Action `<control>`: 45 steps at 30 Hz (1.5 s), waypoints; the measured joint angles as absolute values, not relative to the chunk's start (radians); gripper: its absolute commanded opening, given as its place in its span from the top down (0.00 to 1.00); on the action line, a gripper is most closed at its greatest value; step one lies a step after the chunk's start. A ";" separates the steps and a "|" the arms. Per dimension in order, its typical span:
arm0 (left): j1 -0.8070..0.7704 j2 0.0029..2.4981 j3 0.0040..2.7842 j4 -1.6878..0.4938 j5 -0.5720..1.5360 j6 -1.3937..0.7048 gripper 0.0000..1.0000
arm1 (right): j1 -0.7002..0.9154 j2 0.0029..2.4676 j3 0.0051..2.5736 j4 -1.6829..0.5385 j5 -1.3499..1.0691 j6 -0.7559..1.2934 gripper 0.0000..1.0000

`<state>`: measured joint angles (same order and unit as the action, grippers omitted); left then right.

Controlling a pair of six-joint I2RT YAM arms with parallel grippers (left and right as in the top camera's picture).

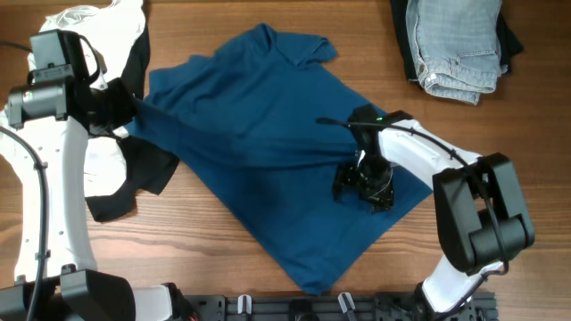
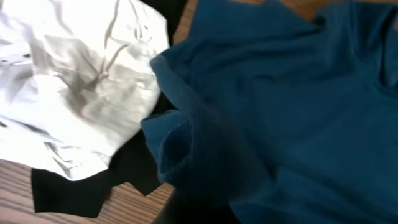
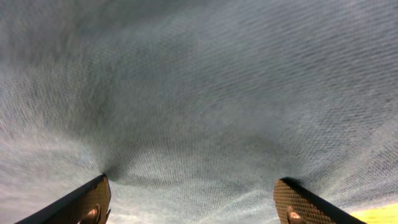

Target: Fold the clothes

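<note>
Left fingers (image 1: 122,109): closed together at the left edge of the blue shirt (image 1: 268,134). Cloth runs taut from them, so they appear clamped on it, though bunched fabric hides the tips in the wrist view.

Right fingers (image 1: 363,187): spread wide, tips pressing down on the shirt's right side, nothing gripped.

The shirt lies spread diagonally across the middle of the table (image 1: 205,259), its lower corner near the front edge. A white garment (image 1: 94,18) and a black garment (image 1: 143,169) crowd the left edge, touching the shirt. Folded jeans (image 1: 455,45) sit well apart at the far right. Bare wood shows front-left and right of the shirt.
</note>
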<state>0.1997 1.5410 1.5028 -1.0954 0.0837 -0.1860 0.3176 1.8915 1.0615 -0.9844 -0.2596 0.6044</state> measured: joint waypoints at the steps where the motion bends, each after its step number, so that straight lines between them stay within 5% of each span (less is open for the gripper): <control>1: 0.190 1.541 1.503 -1.095 0.085 -0.186 0.96 | 0.302 1.896 1.063 -0.984 -0.276 0.610 0.15; 17: 0.044 1.562 1.503 -1.064 0.097 -0.186 0.96 | 0.024 2.036 1.383 -0.727 -0.135 0.430 0.15; 26: 0.038 1.581 1.503 -1.045 0.100 -0.186 0.96 | 0.025 1.995 1.541 -0.983 -0.122 0.360 0.07; 36: 0.038 1.588 1.503 -1.043 0.100 -0.186 0.96 | 0.093 1.529 1.544 -1.325 -0.072 0.440 0.10; 45: 0.038 1.588 1.503 -1.052 0.103 -0.186 0.96 | 0.217 1.390 1.193 -1.391 0.027 0.707 0.18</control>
<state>0.0383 1.5879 1.5028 -1.0523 0.1028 -0.1860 0.2169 1.3899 1.1927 -1.3907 0.0269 0.7074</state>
